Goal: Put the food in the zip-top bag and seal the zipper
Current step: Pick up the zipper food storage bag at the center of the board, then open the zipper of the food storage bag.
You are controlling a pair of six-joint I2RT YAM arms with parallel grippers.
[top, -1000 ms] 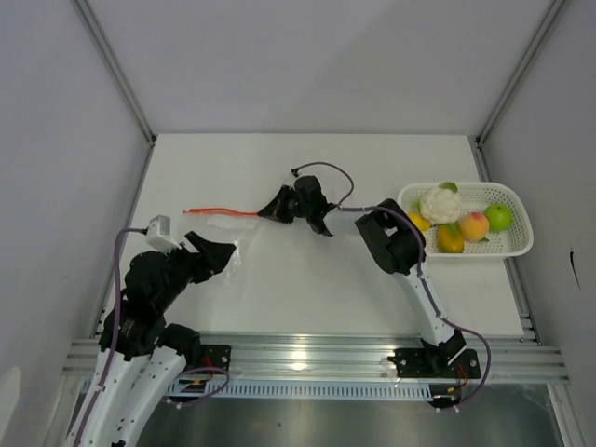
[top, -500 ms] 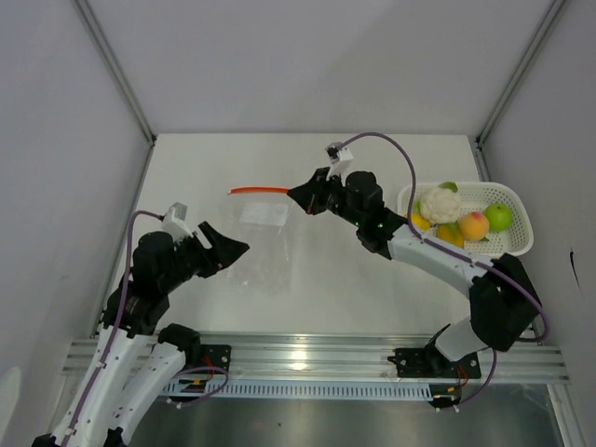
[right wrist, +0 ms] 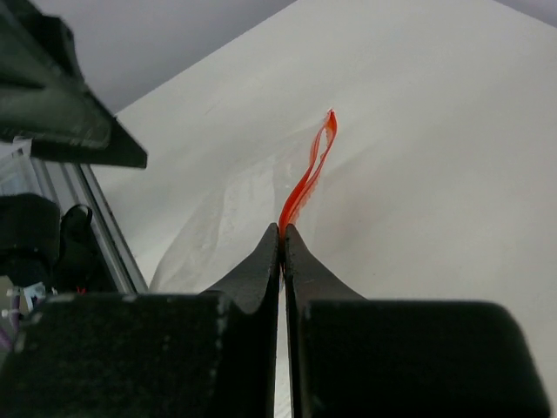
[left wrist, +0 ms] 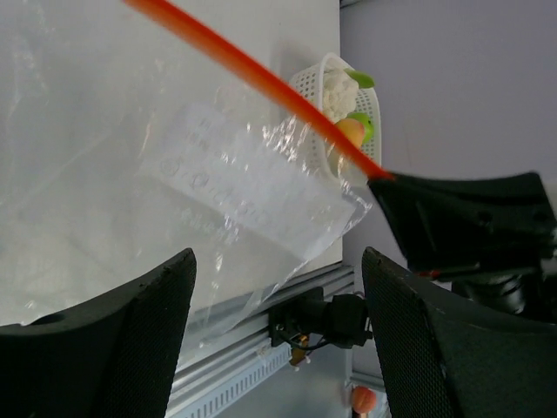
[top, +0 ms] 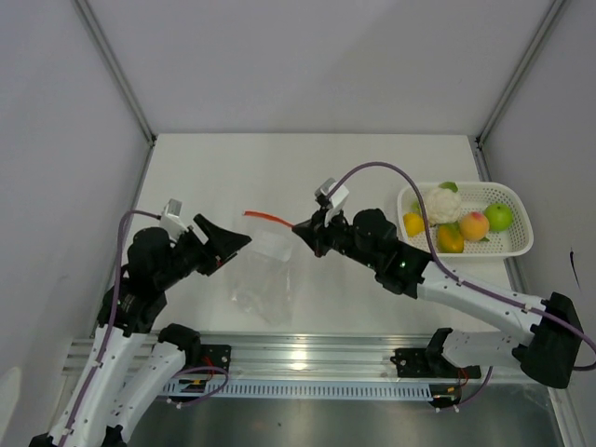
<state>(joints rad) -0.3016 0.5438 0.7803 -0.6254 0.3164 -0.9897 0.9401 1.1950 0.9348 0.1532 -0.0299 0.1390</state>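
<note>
The clear zip-top bag (top: 265, 275) hangs above the table, held up by its orange-red zipper (top: 268, 217). My right gripper (top: 300, 228) is shut on the right end of the zipper; in the right wrist view the strip (right wrist: 309, 174) runs away from the closed jaws. My left gripper (top: 237, 245) is open and empty just left of the bag; in its wrist view the zipper (left wrist: 252, 78) and the bag (left wrist: 235, 183) lie ahead of it. The food (top: 456, 219), a cauliflower, yellow and orange fruits, a peach and a green apple, lies in the white basket.
The white mesh basket (top: 517, 244) stands at the right edge of the table. The aluminium rail (top: 307, 358) runs along the near edge. Grey walls close the table in at the left, back and right.
My right gripper has carried the zipper end and the bag up and towards the table's middle. My left gripper has shifted slightly and stays open beside the bag.
</note>
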